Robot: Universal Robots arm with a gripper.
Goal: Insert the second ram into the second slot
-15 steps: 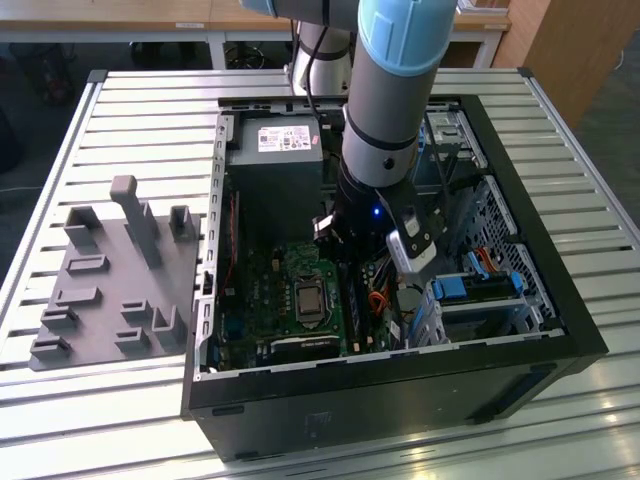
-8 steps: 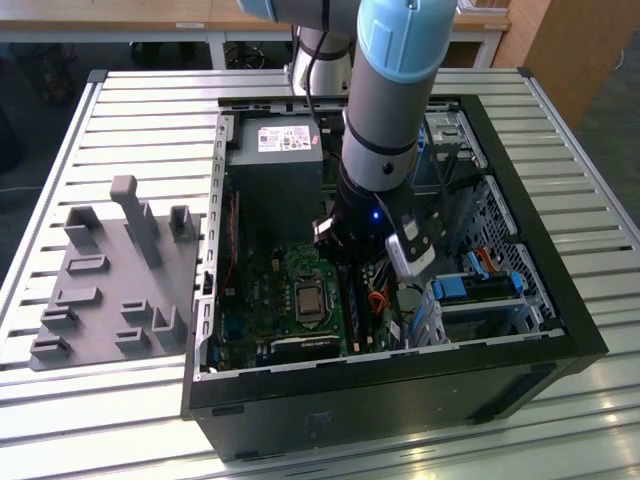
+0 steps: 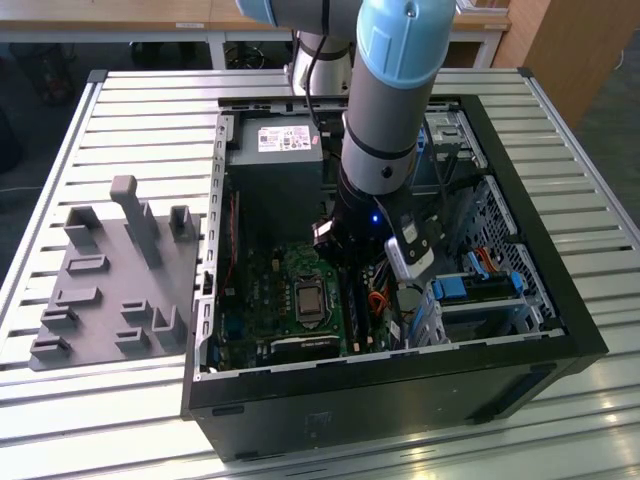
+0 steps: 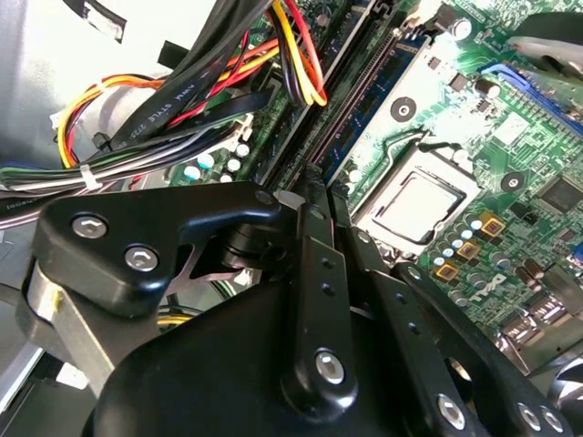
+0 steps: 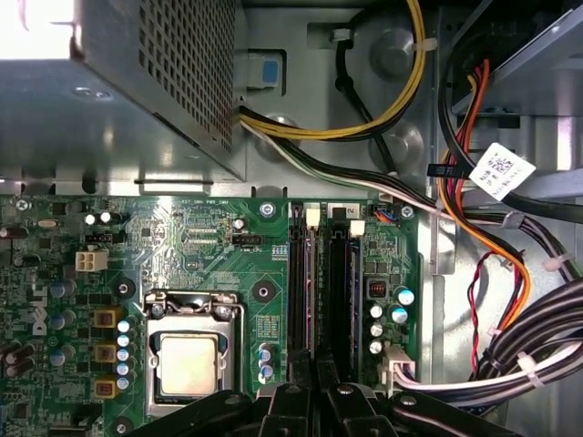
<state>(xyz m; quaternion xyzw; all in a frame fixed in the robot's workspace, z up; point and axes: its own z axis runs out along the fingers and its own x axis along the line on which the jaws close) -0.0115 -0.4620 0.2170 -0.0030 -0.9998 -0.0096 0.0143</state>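
Hovering low over the motherboard (image 5: 209,250), my gripper (image 4: 319,189) has the second ram (image 4: 363,123) just beyond its tips, standing on edge in its slot, long axis running straight ahead of my jaws. Whether the jaws clasp it, I cannot tell.

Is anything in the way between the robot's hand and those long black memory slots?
Nothing visible. The hand sits right over the long black memory slots, and the bundled black cables lie off to the side.
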